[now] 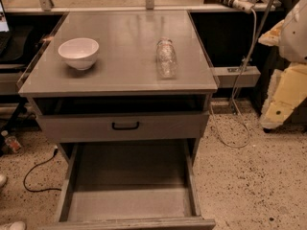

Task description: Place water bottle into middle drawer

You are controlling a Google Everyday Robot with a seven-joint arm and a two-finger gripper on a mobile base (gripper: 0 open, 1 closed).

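The gripper is in view at the right, fully open and holding nothing. The small clear ribbed plastic water bottle [166, 57] lies on its side on the flat grey cabinet top [115, 75], near the right edge — a clumsy nudge could roll it off. The wide grey middle drawer [129, 202] stands pulled out below, with open room — the round white bowl [78, 52] sits well apart.

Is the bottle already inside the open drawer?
No: the water bottle lies on the cabinet top, above the open middle drawer; the gripper is open and empty.
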